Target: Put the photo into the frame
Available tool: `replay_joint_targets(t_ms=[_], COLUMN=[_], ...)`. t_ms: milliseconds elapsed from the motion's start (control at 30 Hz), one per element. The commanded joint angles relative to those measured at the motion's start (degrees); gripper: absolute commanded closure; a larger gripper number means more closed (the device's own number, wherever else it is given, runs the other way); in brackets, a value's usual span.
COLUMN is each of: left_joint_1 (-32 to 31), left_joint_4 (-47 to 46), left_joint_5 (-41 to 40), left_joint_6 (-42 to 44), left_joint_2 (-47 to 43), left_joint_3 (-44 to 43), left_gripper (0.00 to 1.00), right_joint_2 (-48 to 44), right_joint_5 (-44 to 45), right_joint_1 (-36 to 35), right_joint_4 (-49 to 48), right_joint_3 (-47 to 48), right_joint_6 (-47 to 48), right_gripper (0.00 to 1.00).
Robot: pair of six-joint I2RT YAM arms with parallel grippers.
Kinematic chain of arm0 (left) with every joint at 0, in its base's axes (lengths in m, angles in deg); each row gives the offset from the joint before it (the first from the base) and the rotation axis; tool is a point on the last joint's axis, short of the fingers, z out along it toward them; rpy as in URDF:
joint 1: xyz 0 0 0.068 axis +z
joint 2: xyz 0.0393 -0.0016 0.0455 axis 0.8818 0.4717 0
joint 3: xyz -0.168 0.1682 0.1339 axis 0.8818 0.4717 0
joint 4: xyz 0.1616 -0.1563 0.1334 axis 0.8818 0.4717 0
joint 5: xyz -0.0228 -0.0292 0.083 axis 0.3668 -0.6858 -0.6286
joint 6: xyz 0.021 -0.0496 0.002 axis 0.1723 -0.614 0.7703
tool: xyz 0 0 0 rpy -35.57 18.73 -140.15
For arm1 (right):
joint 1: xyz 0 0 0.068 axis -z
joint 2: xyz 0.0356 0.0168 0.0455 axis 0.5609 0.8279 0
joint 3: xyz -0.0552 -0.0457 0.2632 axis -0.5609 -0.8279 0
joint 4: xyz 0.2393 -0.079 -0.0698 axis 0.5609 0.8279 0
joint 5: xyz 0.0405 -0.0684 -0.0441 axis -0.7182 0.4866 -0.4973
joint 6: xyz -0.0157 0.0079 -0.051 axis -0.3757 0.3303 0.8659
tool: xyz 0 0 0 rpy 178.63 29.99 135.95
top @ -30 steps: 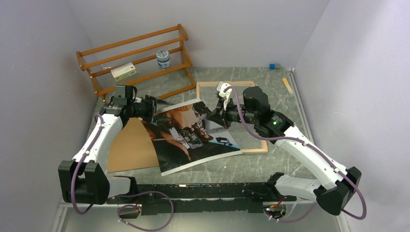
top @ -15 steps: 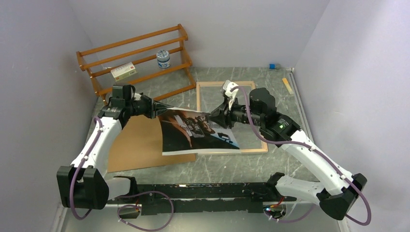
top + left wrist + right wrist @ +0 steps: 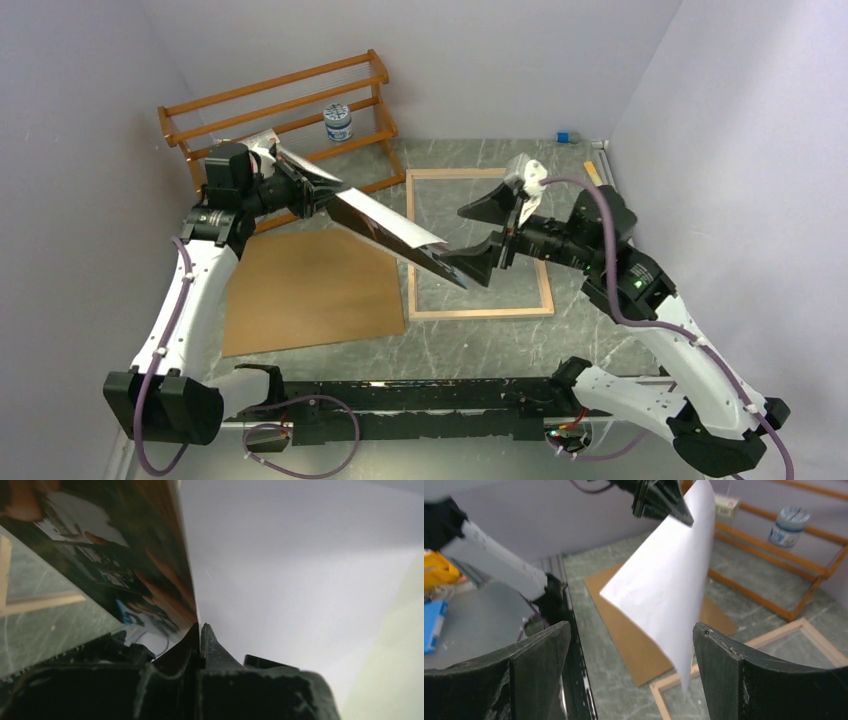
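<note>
The photo (image 3: pixel 385 225) hangs in the air, tilted steeply, between the two arms and above the left part of the frame (image 3: pixel 480 312). My left gripper (image 3: pixel 315 197) is shut on its upper left edge; in the left wrist view the jaws (image 3: pixel 200 628) pinch the sheet, dark picture side (image 3: pixel 125 555) to the left. My right gripper (image 3: pixel 478 238) stands open by the photo's low corner, not touching it. The right wrist view shows the photo's white back (image 3: pixel 664 580), its corner hanging between the wide-apart fingers (image 3: pixel 631 626). The pale wood frame (image 3: pixel 814 630) lies flat on the table.
A brown backing board (image 3: pixel 310 290) lies flat left of the frame. An orange-brown slatted rack (image 3: pixel 280 110) holding a small jar (image 3: pixel 338 122) stands at the back left. A small blue item (image 3: pixel 563 137) and a pale stick (image 3: pixel 596 178) lie at the back right.
My right gripper has let go of the photo, opened wide and drawn back right. My left gripper shut on the photo and lifted it higher, uncovering the board.
</note>
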Motion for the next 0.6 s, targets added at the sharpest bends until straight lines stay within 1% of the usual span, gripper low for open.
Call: replay_joint_targets(t_ms=[0, 133, 200, 333, 400, 500, 567], left_joint_1=[-2.1, -7.6, -10.7, -15.9, -18.3, -21.8, -23.2], left_joint_4=[-0.3, -0.2, 0.0, -2.9, -4.0, -4.9, -7.9], left_joint_5=[-2.3, -4.2, -5.1, -1.6, 0.5, 3.0, 5.1], left_joint_6=[9.4, 15.4, 18.0, 20.4, 21.2, 23.7, 23.1], left_joint_2=[-2.0, -0.7, 0.4, 5.2, 8.3, 14.4, 19.2], left_joint_3=[-7.7, -13.1, -15.2, -18.0, -20.0, -25.0, -28.4], left_gripper=[0.97, 0.97, 0.98, 0.98, 0.97, 0.97, 0.97], right_joint_2=[1.5, 2.7, 3.1, 5.5, 7.4, 9.0, 8.4], right_joint_5=[5.4, 16.3, 23.2, 37.0, 38.6, 35.5, 33.9], right_joint_1=[-0.2, 0.0, 0.4, 3.3, 8.6, 20.8, 27.8], right_joint_4=[-3.2, -5.0, -5.1, -0.1, 4.9, 11.6, 13.9], right_joint_3=[7.0, 7.4, 7.4, 9.1, 11.0, 11.2, 9.7], right_joint_6=[-7.4, -11.1, -13.2, -17.4, -21.7, -30.6, -33.4], right_gripper=[0.05, 0.06, 0.06, 0.06, 0.09, 0.15, 0.16])
